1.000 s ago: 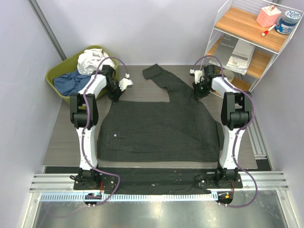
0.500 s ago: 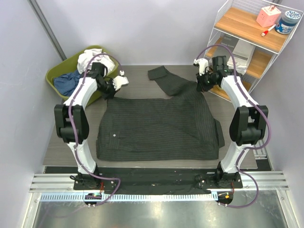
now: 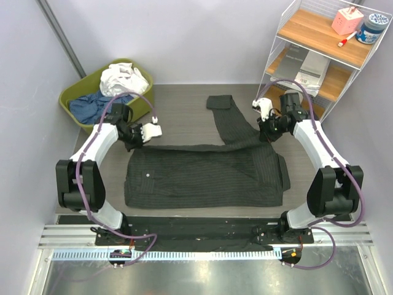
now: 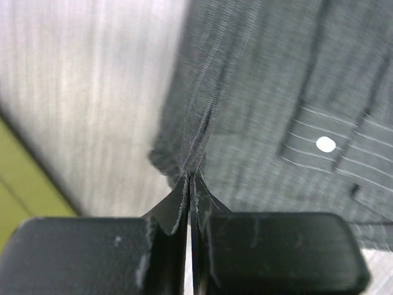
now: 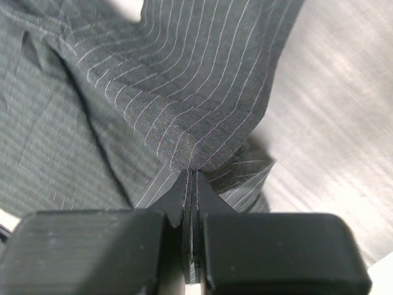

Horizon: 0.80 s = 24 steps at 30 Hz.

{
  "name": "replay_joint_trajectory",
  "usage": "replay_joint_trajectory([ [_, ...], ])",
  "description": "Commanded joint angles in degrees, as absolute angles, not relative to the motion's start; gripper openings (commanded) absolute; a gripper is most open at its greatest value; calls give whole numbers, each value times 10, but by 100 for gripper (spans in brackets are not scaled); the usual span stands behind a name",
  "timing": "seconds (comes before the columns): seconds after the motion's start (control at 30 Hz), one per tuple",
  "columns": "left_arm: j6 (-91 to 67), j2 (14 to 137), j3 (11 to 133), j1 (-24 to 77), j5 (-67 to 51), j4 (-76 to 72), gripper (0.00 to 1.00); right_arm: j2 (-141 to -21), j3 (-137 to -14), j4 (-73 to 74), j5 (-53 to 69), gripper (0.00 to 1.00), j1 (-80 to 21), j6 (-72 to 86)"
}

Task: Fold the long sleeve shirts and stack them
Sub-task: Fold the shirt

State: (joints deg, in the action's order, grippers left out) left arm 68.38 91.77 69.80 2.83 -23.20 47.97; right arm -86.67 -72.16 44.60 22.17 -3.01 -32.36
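Left gripper (image 4: 190, 184): I see it pinched tight on the far left corner of the dark striped shirt (image 3: 209, 175), with cloth between its fingers.
Right gripper (image 5: 191, 178): pinched tight too, on a fold at the shirt's far right corner.
Shirt: it lies on the gray table (image 3: 184, 101) between my two arms. Its far edge runs from one gripper to the other.
Sleeve (image 3: 222, 109): it points toward the back wall.
Green bin (image 3: 72, 98): far left, with white and blue clothes (image 3: 113, 86) in it.

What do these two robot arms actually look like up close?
The left arm and right arm match: slim white tubes joined by chunky black joints, with a purple cable looping alongside each. The left gripper and right gripper have two blocky black fingers tapering to thin tips.
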Motion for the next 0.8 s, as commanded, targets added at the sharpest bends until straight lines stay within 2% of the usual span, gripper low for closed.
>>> replay_joint_trajectory([
  [0.0,734,861,644,22,-241,479,0,-825,-676,452,229,1,-33,-349],
  [0.23,746,832,544,24,-219,450,0,-836,-607,439,231,1,-40,-361],
  [0.43,701,881,526,25,-171,404,7,-870,-587,417,221,1,-44,-360],
  [0.53,694,876,526,25,-167,414,18,-879,-588,437,211,13,-45,-372],
  [0.57,696,870,527,24,-169,421,25,-878,-590,448,210,25,-44,-379],
  [0.6,698,857,534,25,-177,429,28,-876,-598,471,209,30,-45,-386],
  [0.77,689,803,586,22,-227,495,39,-866,-706,550,232,47,-35,-369],
])
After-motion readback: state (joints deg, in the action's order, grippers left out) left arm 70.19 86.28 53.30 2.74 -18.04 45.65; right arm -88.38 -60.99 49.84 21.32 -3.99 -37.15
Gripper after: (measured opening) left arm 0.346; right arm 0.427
